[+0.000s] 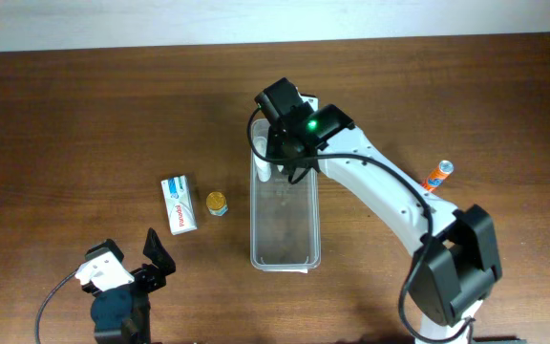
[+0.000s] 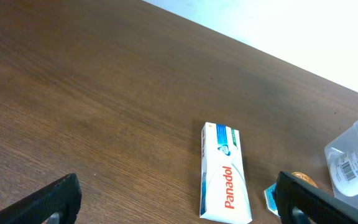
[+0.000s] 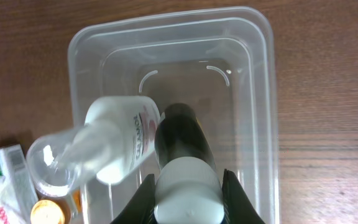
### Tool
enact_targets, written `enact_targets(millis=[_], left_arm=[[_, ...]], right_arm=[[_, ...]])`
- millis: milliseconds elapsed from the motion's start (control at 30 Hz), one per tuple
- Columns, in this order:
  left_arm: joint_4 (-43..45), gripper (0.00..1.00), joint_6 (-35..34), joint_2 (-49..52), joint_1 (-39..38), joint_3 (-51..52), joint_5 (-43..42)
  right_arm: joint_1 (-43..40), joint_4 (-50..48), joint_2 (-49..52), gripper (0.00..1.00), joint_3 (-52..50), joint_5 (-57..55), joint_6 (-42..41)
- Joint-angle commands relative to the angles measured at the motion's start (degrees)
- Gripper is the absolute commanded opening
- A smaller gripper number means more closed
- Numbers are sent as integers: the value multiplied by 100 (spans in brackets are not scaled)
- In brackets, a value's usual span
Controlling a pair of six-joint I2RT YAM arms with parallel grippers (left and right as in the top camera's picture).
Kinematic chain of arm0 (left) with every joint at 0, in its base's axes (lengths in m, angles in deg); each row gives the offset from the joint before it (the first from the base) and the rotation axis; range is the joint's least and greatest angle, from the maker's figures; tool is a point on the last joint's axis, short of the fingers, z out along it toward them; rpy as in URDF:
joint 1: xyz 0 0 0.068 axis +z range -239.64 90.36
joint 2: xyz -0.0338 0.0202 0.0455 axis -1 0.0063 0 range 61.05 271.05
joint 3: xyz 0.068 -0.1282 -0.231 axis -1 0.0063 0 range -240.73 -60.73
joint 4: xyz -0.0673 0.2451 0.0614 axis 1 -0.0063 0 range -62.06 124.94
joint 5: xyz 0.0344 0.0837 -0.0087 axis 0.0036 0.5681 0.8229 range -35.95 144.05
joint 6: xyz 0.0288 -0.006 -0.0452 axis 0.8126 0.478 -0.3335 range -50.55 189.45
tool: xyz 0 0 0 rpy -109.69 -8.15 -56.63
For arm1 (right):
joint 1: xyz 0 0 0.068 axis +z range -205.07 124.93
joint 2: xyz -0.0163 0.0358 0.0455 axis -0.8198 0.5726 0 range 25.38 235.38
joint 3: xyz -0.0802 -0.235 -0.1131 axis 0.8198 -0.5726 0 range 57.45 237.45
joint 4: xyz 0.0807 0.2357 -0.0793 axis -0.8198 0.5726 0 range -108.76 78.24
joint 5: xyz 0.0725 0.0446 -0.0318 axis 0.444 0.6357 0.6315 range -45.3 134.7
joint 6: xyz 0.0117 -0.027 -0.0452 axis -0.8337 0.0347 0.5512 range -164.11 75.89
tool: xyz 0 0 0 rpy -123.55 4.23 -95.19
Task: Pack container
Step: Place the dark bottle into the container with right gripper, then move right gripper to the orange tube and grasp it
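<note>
The container [image 1: 285,229] is a long clear plastic bin in the middle of the table. My right gripper [image 1: 289,153] hangs over its far end, shut on a dark bottle with a white cap [image 3: 182,137] that points down into the container [image 3: 263,93]. A white bottle with a clear cap [image 3: 114,149] leans on the bin's left wall beside it. My left gripper [image 1: 132,260] is open and empty near the front left. In the left wrist view its fingers [image 2: 185,211] frame table and the Panadol box.
A white-and-blue Panadol box [image 1: 179,204] lies left of the container, with a small gold-capped item [image 1: 217,203] between them; both show in the left wrist view, the box [image 2: 224,183] and the gold cap [image 2: 303,179]. An orange tube [image 1: 436,176] lies at the right.
</note>
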Motion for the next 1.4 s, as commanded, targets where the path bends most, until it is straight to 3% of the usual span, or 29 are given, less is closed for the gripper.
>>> enact_targets(millis=[0,333,433,500,567,633,700,833,1067,1367], left_arm=[[15,99,-57,-55,-24,39,-39],[15,99,-57,-57,-24,39,-39],[15,99,-57,-55,-24,39,-39],[15,99,-57,-55,-24,39,-39],[15,99,-57,-55,-24,39,-39],[15,99,-57,-55,-24,39,-39],[15,99,-57,-55,-24,39,-39],[15,100,-57,-55,-24,39,-39],[15,99,-57,-55,-24,39,-39],[15,100,-57,-55,-24,39,-39]], right_arm=[[13,-195,79,14,114,-94,-243],[15,-234,267,15,114,-94,-350],[15,-251,321,25,114,-94,-348],[15,-297,328,25,114,-94,-345],[15,-380,328,33,116,-92,-343],[13,-433,326,56,116,-94,-334],[-35,-422,289,63,127,-92,-321],[-173,-275,-24,63,127,-96,-313],[-597,229,-1255,63,129,-98,686],[-2227,2059,-2444,72,127,-955,911]])
